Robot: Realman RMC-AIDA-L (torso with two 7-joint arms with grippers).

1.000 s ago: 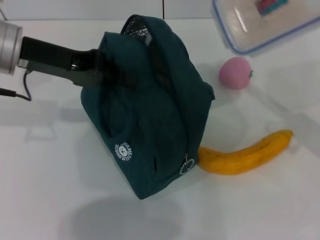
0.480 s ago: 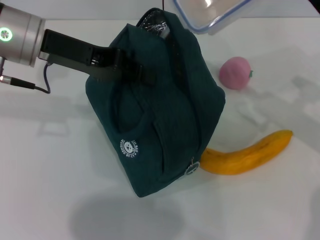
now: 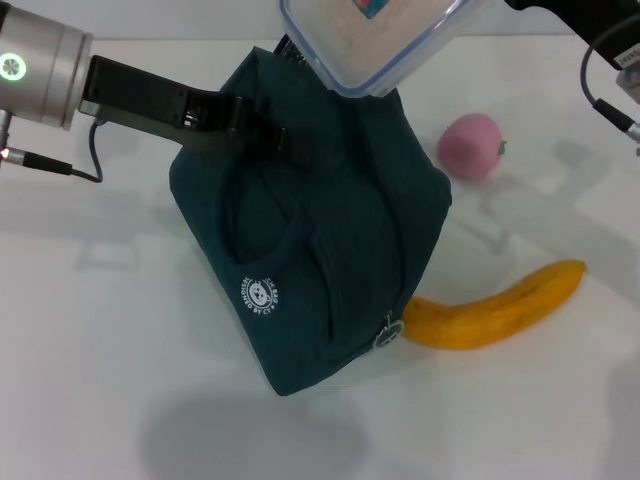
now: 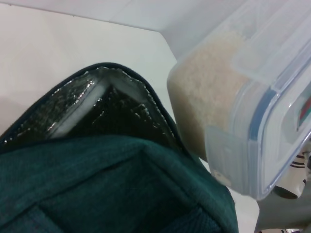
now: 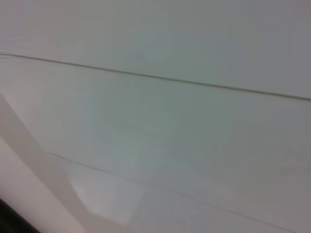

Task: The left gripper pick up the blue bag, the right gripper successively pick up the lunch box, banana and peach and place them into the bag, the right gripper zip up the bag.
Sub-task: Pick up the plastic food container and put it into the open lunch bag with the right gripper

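The white counter (image 3: pixel 90 350) carries the blue bag (image 3: pixel 320 250), which stands tilted near the middle with its far end lifted and its foil-lined mouth (image 4: pixel 102 107) open. The left gripper (image 3: pixel 255 130), reaching in from the far left, is clamped on the bag's handle at its upper left side. The lunch box (image 3: pixel 375 35) hangs tilted in the air just above the bag's far opening, held from the right; the right gripper itself is partly in view. The banana (image 3: pixel 495 308) lies on the counter with one end touching the bag's near right corner. The peach (image 3: pixel 470 146) rests farther back, right of the bag.
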